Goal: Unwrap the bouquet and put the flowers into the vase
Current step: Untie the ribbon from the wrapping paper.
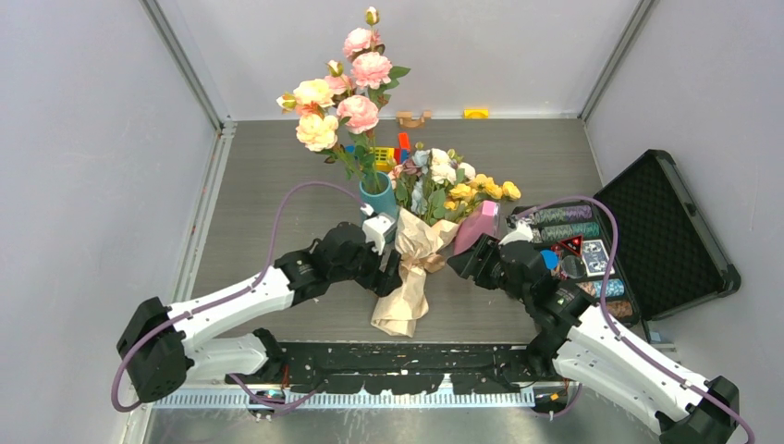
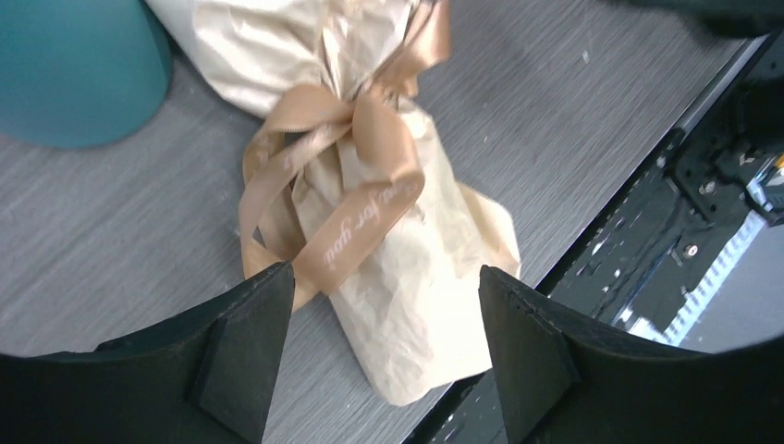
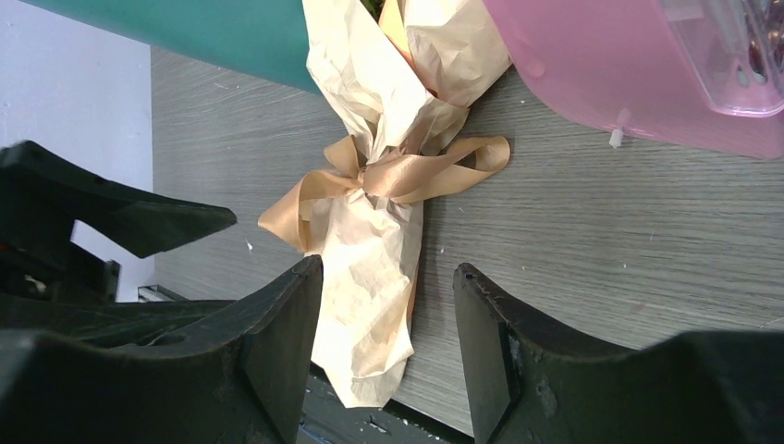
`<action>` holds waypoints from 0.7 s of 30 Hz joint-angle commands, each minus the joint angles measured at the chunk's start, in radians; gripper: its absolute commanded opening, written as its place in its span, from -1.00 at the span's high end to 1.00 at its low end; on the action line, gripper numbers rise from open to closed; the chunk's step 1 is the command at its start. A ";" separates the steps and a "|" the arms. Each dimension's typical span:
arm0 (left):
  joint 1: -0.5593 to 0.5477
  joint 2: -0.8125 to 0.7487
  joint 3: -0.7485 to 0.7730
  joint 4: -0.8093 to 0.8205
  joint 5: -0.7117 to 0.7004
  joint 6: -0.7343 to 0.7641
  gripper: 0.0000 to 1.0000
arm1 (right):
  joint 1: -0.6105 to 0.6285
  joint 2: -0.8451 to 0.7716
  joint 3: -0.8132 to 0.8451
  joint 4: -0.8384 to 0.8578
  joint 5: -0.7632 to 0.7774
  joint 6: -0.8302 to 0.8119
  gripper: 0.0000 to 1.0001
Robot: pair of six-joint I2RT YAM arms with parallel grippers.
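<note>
our bouquet [image 1: 418, 254] lies mid-frame in the top view, with its tan ribbon [image 2: 356, 199] tied in a bow. its small flowers [image 1: 448, 180] point up-frame, just right of the teal vase [image 1: 377, 196]. the left gripper [image 2: 384, 277] and right gripper [image 3: 386, 268] both have their jaws apart, straddling the paper tail and clamping nothing.

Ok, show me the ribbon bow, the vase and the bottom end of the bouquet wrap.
ribbon bow [image 2: 344, 109], left wrist view, on the knot at its centre.
vase [image 1: 381, 199], top external view, on its teal side wall.
bouquet [image 1: 398, 314], top external view, on the bottom end of the paper wrap.
</note>
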 commanded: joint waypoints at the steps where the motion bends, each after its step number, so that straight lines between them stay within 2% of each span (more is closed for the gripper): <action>1: -0.001 -0.030 -0.072 0.114 0.023 0.001 -0.51 | -0.002 0.000 0.005 0.026 -0.008 0.001 -0.19; 11: 0.022 0.092 -0.052 0.224 0.083 0.016 -0.51 | -0.002 0.016 -0.003 0.063 -0.035 0.020 -0.21; 21: 0.037 0.178 -0.017 0.260 0.114 0.008 -0.45 | -0.002 0.002 0.000 0.045 -0.033 0.014 -0.17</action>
